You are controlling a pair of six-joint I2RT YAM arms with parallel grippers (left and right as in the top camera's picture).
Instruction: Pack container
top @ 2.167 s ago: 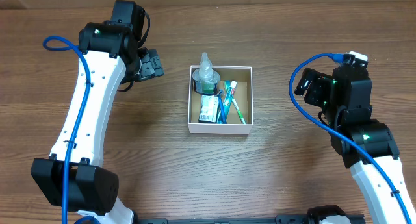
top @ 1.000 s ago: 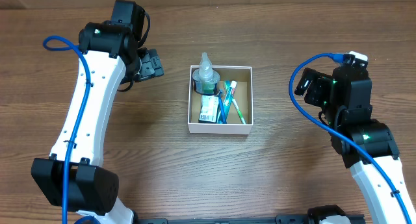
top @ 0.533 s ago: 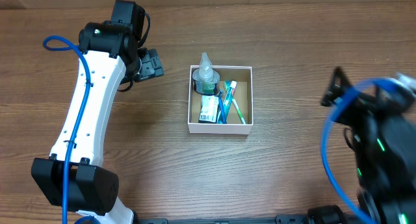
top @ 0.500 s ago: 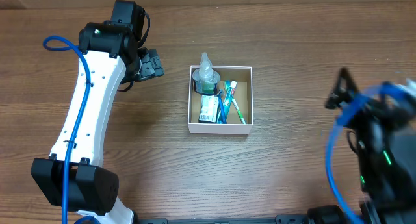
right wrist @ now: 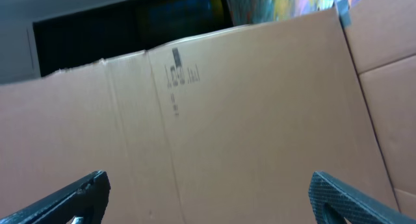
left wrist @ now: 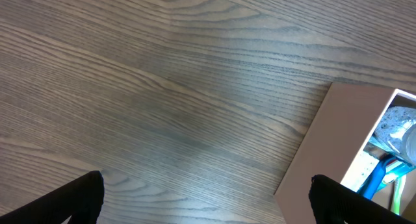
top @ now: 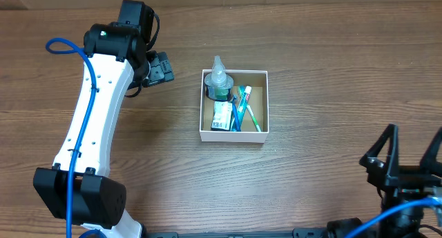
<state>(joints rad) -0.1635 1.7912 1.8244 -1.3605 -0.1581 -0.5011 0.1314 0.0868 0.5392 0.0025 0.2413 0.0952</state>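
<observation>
The container (top: 233,136) sits at the middle of the bench (top: 304,58). The left claw (top: 166,67), spread and empty, hangs near its left wall; the right claw (top: 412,152), spread too, is well apart.

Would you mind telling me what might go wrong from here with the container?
1. The bottle pokes above the rim of the container at the corner nearest the open left gripper; a careless swing might topple it.
2. The right gripper faces only cardboard, so reaching in blind might bump the container.
</observation>
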